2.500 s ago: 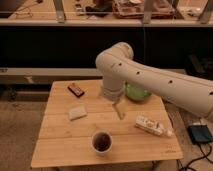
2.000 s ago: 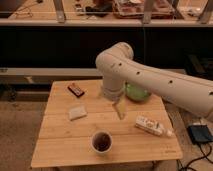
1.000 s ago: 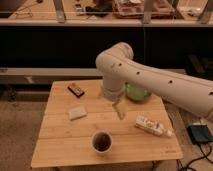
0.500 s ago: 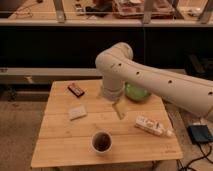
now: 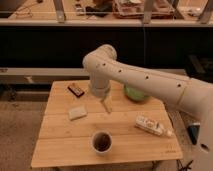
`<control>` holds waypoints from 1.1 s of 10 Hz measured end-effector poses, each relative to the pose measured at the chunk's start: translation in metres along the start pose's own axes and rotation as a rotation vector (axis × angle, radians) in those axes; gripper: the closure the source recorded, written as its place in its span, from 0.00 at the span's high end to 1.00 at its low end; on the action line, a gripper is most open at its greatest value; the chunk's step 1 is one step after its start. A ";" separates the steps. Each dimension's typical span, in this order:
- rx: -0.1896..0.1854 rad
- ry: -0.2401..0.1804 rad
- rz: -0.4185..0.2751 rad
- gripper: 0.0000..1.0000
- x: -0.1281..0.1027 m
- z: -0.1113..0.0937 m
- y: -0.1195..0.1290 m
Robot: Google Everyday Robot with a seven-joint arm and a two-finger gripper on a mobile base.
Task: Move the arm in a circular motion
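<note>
The large cream-white arm [image 5: 145,80] reaches in from the right edge, with small dark dots along its thick segments. Its bulbous elbow joint [image 5: 101,62] stands over the back middle of the wooden table [image 5: 60,145]. From there a short segment drops down to the slim pale gripper [image 5: 106,106], which hangs well above the table's middle, between the pale sponge and the green bowl. It holds nothing that I can see.
On the table lie a dark snack bar [image 5: 76,89] at back left, a pale sponge [image 5: 77,112], a cup of dark liquid [image 5: 102,142] at front, a green bowl [image 5: 135,93] partly behind the arm, and a lying white bottle [image 5: 151,126]. Dark shelving stands behind.
The arm and gripper have clearly shifted left. Nothing on the table has moved.
</note>
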 end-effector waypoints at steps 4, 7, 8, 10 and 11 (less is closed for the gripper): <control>0.039 0.066 -0.022 0.80 0.057 -0.005 -0.050; 0.014 0.120 0.032 0.80 0.107 -0.012 -0.045; 0.004 0.129 0.069 0.80 0.122 -0.013 -0.031; -0.010 0.145 0.188 0.80 0.156 -0.020 0.013; -0.012 0.148 0.223 0.80 0.165 -0.023 0.028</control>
